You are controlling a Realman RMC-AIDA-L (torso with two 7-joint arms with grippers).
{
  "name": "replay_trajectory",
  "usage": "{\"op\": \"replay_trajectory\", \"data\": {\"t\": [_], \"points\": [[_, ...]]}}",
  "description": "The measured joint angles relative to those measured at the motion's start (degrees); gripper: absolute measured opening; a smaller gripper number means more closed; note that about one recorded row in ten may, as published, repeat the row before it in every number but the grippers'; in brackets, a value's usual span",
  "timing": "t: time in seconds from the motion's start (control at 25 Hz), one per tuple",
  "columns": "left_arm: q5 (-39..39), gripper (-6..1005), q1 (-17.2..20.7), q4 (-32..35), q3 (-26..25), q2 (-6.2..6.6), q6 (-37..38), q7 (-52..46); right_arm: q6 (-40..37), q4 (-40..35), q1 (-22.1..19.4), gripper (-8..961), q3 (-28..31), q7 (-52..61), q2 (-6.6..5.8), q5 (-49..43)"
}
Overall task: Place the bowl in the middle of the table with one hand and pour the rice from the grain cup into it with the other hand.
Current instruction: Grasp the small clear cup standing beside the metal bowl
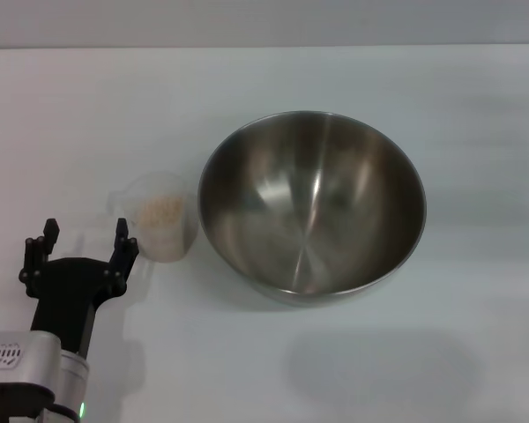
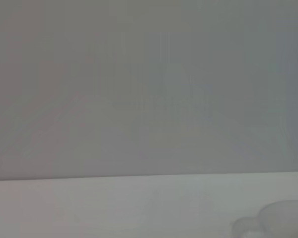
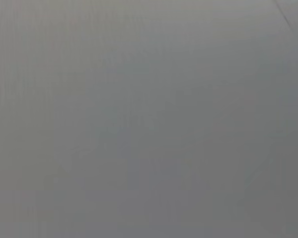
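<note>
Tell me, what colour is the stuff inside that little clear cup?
Pale beige: the rice in the grain cup, clearest in the head view.

Bowl (image 1: 312, 204) takes up mid-tabletop (image 1: 476, 352), big obstacle. Grain cup (image 1: 160, 216) stands just left of it, narrow gap between the two. Left gripper (image 1: 82, 246) sits just near-left of the cup, jaws spread, one finger (image 1: 123, 249) close to the cup wall. Bare tabletop far side, right of bowl, and along the near edge.
</note>
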Motion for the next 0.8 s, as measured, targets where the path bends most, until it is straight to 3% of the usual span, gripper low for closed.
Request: {"op": "replay_trajectory", "data": {"t": [0.8], "points": [[-1.29,841,-4.71,4.67,-0.83,0.15,-1.25,-2.57,-0.30,-0.22,-0.52,490,0.00,-0.05,0.27,0.03]]}}
